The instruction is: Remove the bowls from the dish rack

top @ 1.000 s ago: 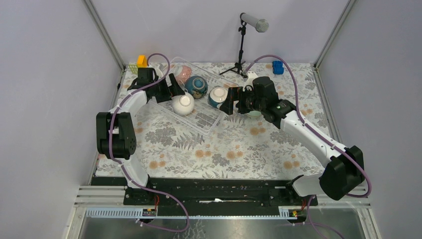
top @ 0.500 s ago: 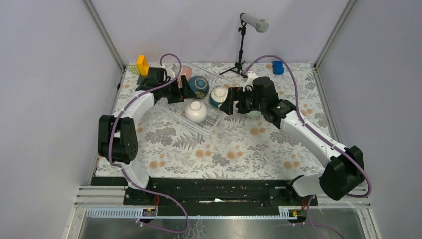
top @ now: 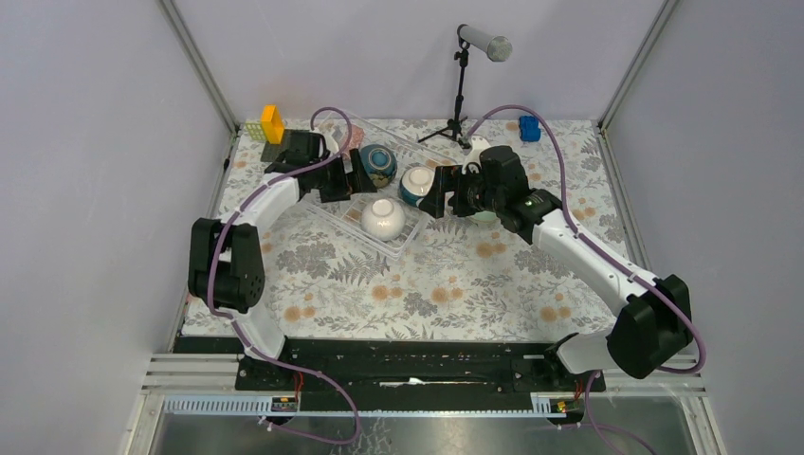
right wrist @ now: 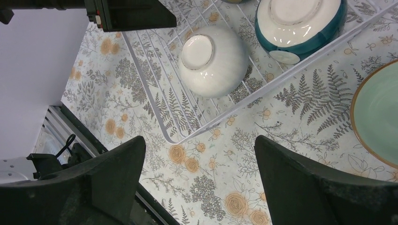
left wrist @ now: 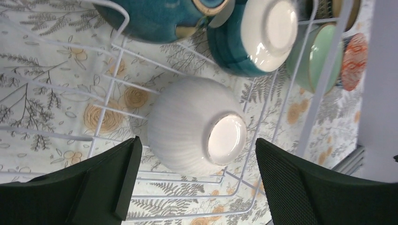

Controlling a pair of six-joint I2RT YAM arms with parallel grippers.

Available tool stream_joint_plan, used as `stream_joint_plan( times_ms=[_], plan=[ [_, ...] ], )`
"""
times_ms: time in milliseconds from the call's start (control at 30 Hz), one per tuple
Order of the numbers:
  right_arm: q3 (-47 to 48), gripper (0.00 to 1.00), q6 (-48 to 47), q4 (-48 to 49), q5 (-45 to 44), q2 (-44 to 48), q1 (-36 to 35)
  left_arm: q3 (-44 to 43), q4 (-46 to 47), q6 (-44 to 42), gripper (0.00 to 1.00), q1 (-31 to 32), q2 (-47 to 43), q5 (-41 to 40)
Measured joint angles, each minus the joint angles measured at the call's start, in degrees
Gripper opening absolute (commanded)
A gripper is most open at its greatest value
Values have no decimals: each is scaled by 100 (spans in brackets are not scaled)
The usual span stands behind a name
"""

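White bowl (top: 383,218): seen foot ring up at the near end of the dish rack (top: 410,237), on its ribs.
Teal-and-white bowl (top: 414,183): held in the rack just beyond the white one, tipped so that its pale foot is shown.
Dark blue bowl (top: 377,163): set in the rack beside the teal-and-white bowl, further from the arms.
Pale green bowl (right wrist: 380,112): placed on the table outside the rack, close to its long edge.
Left hand (top: 365,185): held spread wide above the rack; in its wrist view the white bowl is framed between the two fingers (left wrist: 103,187), and no contact is seen.
Right hand (top: 438,194): spread wide, nothing pinched, poised over the rack's edge by the teal-and-white bowl.
Table (top: 427,284): covered by a floral cloth; the rack is laid slantwise on its far left part.
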State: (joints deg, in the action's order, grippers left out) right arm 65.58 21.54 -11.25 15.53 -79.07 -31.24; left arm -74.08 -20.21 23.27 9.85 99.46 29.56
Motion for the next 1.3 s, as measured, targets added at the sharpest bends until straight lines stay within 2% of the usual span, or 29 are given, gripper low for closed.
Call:
stream_joint_plan(
  times_ms=[100,200,333,567,767,867,1200,1300],
  plan=[
    [17,86,24,-9,0,-140,0,-4,-234,-90,95,205,0,-409],
    [37,86,70,-28,2,-321,0,-31,-413,-140,93,525,0,-802],
    [101,84,144,-28,4,-459,0,-181,-632,-205,86,863,0,-1255],
    [256,79,214,-20,7,-577,0,-352,-787,-348,68,944,26,-1755],
    [533,71,260,-20,66,-890,0,-382,-872,-400,63,953,260,-1939],
    [728,70,291,-22,153,-1119,-2,-382,-850,-382,58,957,376,-1952],
    [1609,68,310,-131,275,-2087,-120,-229,-420,-319,30,927,323,-1827],
    [1932,73,271,-271,293,-2424,-175,83,-114,-205,23,831,144,-1615]
  ],
)
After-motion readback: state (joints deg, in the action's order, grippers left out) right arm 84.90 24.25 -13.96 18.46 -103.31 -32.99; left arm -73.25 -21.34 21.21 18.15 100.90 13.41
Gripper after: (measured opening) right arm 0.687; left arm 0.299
